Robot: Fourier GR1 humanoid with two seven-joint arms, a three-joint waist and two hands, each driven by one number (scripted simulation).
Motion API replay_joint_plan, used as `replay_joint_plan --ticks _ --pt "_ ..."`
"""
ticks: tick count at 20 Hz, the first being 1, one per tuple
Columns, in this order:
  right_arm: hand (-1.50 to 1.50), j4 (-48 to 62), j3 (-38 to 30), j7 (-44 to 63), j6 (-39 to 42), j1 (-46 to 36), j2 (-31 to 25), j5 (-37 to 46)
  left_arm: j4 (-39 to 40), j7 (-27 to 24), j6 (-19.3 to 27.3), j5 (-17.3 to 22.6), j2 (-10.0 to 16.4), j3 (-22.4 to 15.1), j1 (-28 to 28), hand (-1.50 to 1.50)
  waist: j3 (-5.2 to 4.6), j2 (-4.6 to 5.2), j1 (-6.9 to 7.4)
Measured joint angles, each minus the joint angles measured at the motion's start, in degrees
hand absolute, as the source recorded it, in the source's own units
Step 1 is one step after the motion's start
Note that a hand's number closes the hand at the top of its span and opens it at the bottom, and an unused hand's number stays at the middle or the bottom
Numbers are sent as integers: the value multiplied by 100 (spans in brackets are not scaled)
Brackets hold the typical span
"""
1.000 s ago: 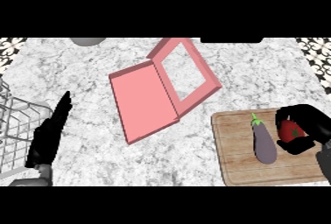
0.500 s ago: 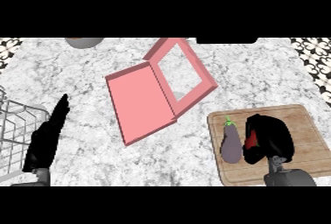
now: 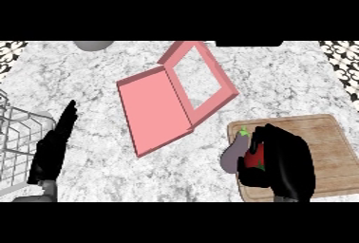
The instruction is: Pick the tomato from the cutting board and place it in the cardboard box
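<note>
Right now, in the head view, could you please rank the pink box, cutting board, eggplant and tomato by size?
1. pink box
2. cutting board
3. eggplant
4. tomato, unsure: the right hand hides most of it.

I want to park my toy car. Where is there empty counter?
Bare marble lies between the left hand and the pink box, and above the cutting board, right of the box. The board's left end is crowded: eggplant, tomato and right hand.

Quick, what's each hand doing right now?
Left hand: open, holding nothing.
Right hand: curled round the tomato.
</note>
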Motion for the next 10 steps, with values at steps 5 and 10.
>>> replay_joint_plan --ticks 5,10 --pt "150 -668 496 113 -412 -421 136 -502 -27 23 -29 -38 14 -16 -38 0 5 6 52" --pt "150 -676 814 653 -484 -1435 177 -1000 -13 2 -91 -48 -9 -18 -15 0 3 17 95"
